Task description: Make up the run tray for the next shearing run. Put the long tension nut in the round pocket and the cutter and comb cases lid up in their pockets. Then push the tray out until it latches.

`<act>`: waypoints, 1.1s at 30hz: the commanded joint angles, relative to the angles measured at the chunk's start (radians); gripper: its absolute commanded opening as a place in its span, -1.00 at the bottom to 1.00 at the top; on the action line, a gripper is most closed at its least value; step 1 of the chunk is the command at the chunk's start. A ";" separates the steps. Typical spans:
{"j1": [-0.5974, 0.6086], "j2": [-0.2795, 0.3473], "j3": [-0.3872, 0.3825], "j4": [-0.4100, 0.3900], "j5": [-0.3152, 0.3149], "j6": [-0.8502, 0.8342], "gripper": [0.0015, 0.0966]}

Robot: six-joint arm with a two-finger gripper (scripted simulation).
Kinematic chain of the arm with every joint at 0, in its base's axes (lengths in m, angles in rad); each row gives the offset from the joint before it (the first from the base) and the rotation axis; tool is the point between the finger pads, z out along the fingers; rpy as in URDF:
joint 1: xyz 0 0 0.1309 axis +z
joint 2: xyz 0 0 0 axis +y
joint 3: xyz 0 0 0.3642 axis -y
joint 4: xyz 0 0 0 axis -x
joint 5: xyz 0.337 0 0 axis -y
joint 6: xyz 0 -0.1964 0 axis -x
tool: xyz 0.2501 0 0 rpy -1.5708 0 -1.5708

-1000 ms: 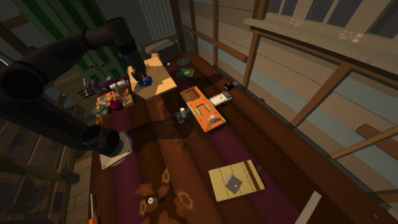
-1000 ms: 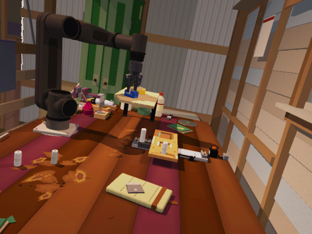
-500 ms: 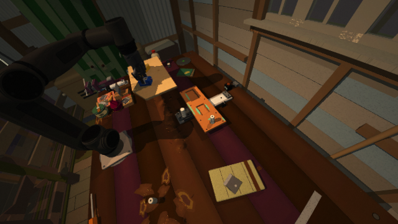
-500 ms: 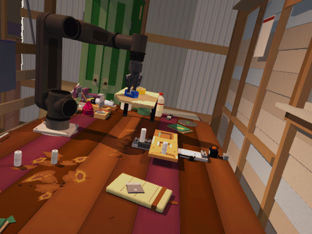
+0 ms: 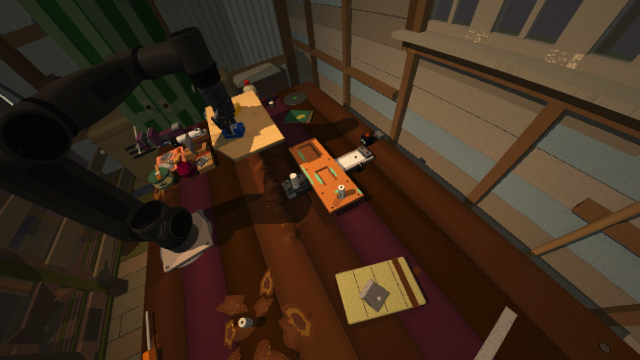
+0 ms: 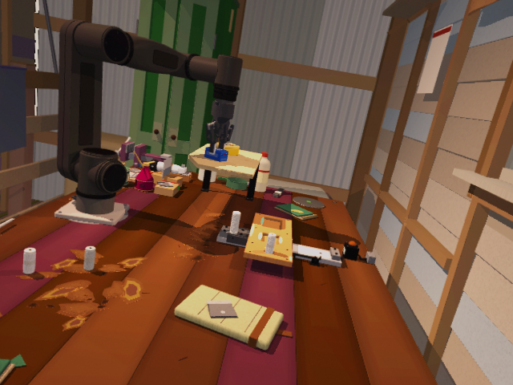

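Note:
The blue case (image 5: 233, 130) (image 6: 216, 154) sits on the small raised table at the far end of the bench, and I have it gripped in my gripper (image 5: 225, 125) (image 6: 218, 146), which stands straight down over it. A yellow case (image 6: 232, 148) lies just behind it on the same table. The orange run tray (image 5: 325, 172) (image 6: 268, 238) lies mid-bench with two rectangular pockets. A white nut (image 5: 341, 191) (image 6: 270, 243) stands upright in its round pocket.
The raised table's edge (image 5: 255, 150) drops off close to the blue case. A grey block with a white nut (image 5: 294, 183) (image 6: 235, 223) sits left of the tray. A slide rail (image 5: 356, 158) extends right of the tray. Cluttered boxes (image 5: 180, 155) crowd the left.

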 commanded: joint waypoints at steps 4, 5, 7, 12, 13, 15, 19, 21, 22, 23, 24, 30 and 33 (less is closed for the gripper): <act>0.000 0.001 0.001 -0.001 0.001 0.000 -0.86; 0.000 0.001 0.002 -0.001 -0.001 0.000 -0.86; 0.000 0.001 0.006 -0.001 -0.004 0.000 -0.86; 0.000 0.000 0.022 0.000 -0.020 0.000 -0.86; 0.000 0.000 0.026 0.000 -0.024 0.000 -0.86; 0.000 -0.001 0.035 0.001 -0.033 0.000 -0.86; 0.000 -0.001 0.055 0.001 -0.053 0.000 -0.86; 0.000 0.000 0.065 0.001 -0.062 0.000 -0.86; 0.000 0.000 0.070 0.001 -0.067 0.000 -0.86; 0.000 0.000 0.075 0.001 -0.072 0.000 -0.86; 0.000 0.000 0.079 0.001 -0.076 0.000 -0.86; 0.000 0.001 0.100 0.001 -0.096 0.000 -0.86; 0.000 0.001 0.105 0.001 -0.101 0.000 -0.86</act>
